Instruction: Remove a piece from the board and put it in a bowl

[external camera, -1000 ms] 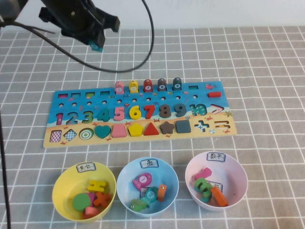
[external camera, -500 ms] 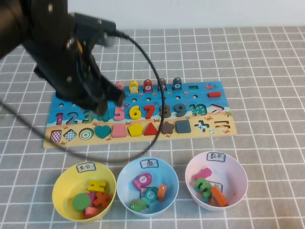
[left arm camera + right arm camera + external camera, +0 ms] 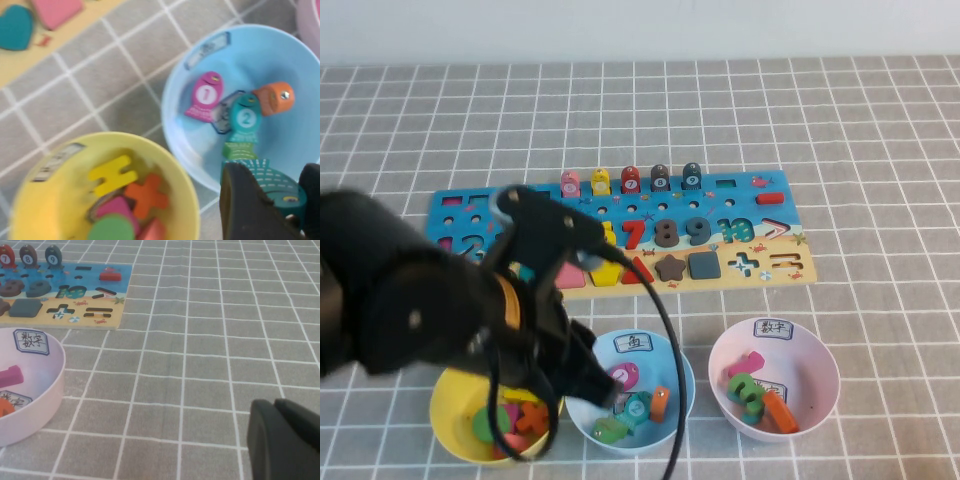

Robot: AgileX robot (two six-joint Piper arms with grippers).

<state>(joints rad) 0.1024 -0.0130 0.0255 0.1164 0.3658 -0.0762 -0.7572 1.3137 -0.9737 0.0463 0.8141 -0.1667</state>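
The left gripper grips the teal piece above the blue bowl near the counter's front edge; release over its middle. The right gripper sits parked, closed.

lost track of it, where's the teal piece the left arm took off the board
In the left wrist view the teal piece sits between the left claw's fingers, over the near edge of the light blue bowl, beside the yellow bowl.
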